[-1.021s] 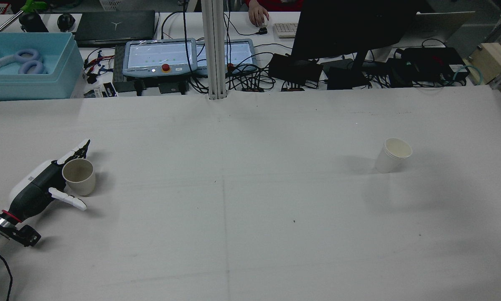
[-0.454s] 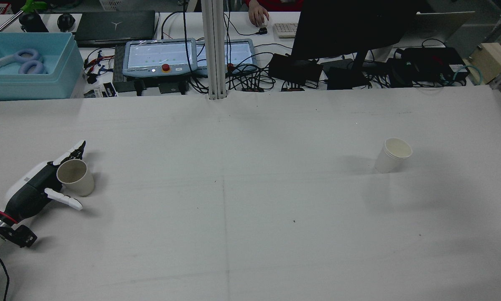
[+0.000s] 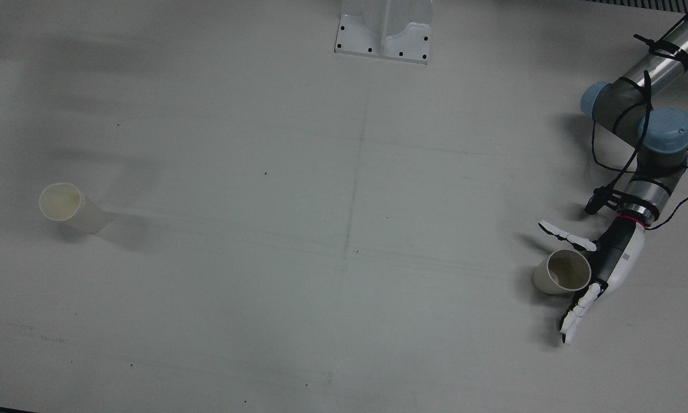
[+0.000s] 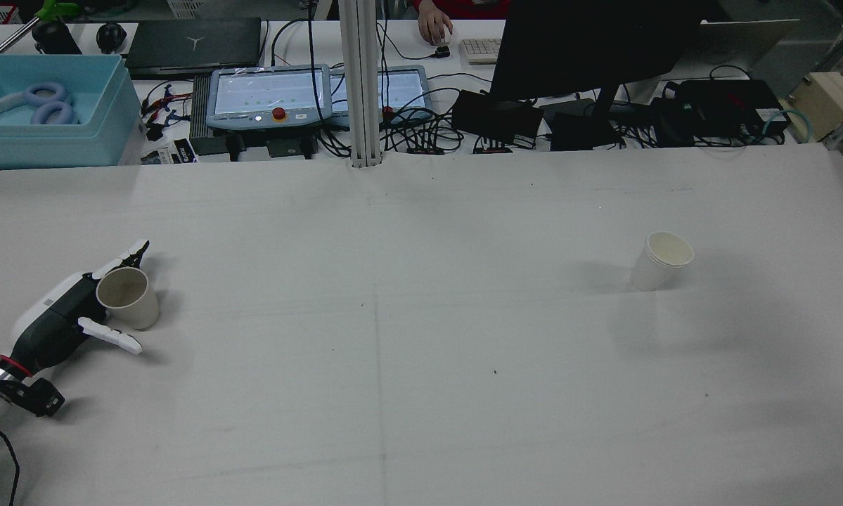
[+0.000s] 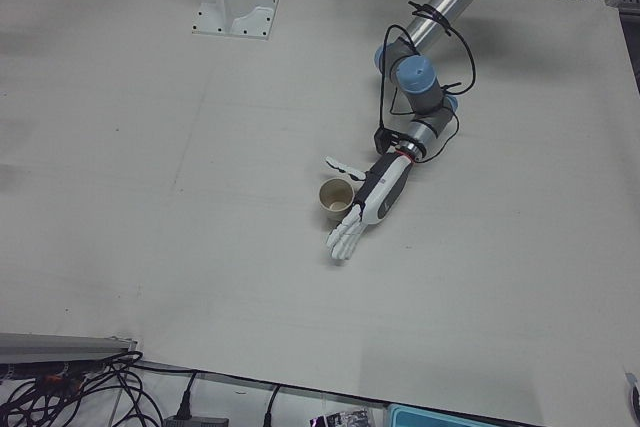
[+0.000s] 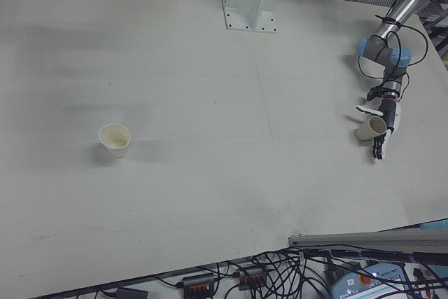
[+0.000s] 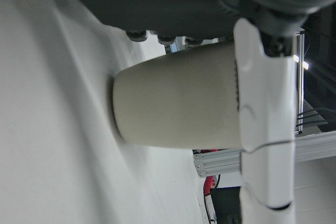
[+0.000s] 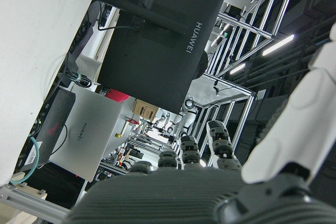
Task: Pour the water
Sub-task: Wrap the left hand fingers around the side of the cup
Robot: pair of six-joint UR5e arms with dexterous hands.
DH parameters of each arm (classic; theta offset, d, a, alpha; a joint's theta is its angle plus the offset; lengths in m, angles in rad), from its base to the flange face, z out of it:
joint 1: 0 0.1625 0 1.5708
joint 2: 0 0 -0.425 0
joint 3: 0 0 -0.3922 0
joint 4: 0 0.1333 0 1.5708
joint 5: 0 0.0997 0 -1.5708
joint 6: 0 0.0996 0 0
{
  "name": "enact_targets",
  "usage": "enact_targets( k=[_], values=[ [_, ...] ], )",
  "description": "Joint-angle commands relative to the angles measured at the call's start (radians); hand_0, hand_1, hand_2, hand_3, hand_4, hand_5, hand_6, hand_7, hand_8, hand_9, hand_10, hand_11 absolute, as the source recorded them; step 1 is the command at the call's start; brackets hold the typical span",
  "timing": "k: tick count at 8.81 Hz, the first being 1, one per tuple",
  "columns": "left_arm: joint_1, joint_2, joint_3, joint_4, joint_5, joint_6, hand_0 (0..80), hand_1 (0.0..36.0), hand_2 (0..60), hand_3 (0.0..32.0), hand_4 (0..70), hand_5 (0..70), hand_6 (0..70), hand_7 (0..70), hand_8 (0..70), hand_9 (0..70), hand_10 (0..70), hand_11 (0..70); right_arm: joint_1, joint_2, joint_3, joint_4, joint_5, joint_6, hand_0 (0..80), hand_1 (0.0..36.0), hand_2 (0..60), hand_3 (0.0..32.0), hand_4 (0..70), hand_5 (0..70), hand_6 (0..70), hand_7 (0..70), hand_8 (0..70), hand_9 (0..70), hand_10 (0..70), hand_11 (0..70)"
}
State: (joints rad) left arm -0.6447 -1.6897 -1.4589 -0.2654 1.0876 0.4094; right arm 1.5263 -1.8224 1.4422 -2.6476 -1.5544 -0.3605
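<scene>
A beige cup stands on the white table at its left side; it also shows in the front view, the left-front view and the left hand view. My left hand is open, low on the table, with the cup between its thumb and straight fingers, close to the palm. A white paper cup stands upright far off at the right side, and shows in the front view too. My right hand shows only in its own view, fingers spread and holding nothing.
Beyond the table's far edge are two teach pendants, a black monitor, cables and a light-blue box. An aluminium post stands at the far middle. A white pedestal base sits at the robot's side.
My left hand and the beige cup have hardly moved on the table since a second ago. The fingers stay open. The white paper cup has not moved.
</scene>
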Motion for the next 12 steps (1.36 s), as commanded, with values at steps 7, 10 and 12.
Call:
enact_targets(
  k=[7,10,12],
  values=[
    [-0.004,-0.031,0.0,0.058,-0.009,-0.001,77.3,30.1,16.1,0.0,29.8,41.9,0.0,1.2,0.0,0.0,0.0,1.1,-0.003,0.003,-0.006,0.0,0.008,0.0,46.1,4.6,0.0,0.0,17.2,9.3,5.3,12.0,3.5,4.2,0.0,0.0],
    [-0.007,-0.031,0.0,0.064,-0.011,-0.003,79.3,36.0,50.8,0.0,36.4,56.7,0.0,1.6,0.0,0.0,0.0,2.4,-0.003,0.003,-0.006,0.0,0.008,0.0,46.1,4.9,0.0,0.0,17.4,9.3,5.2,11.9,3.4,4.2,0.0,0.0],
    [-0.009,-0.031,-0.004,0.075,-0.011,-0.006,71.4,36.0,60.0,0.0,36.2,58.3,0.2,2.4,0.1,0.0,0.0,3.0,-0.003,0.003,-0.006,0.0,0.008,0.0,46.3,5.1,0.0,0.0,17.5,9.5,5.3,12.0,3.3,4.1,0.0,0.0]
  ],
)
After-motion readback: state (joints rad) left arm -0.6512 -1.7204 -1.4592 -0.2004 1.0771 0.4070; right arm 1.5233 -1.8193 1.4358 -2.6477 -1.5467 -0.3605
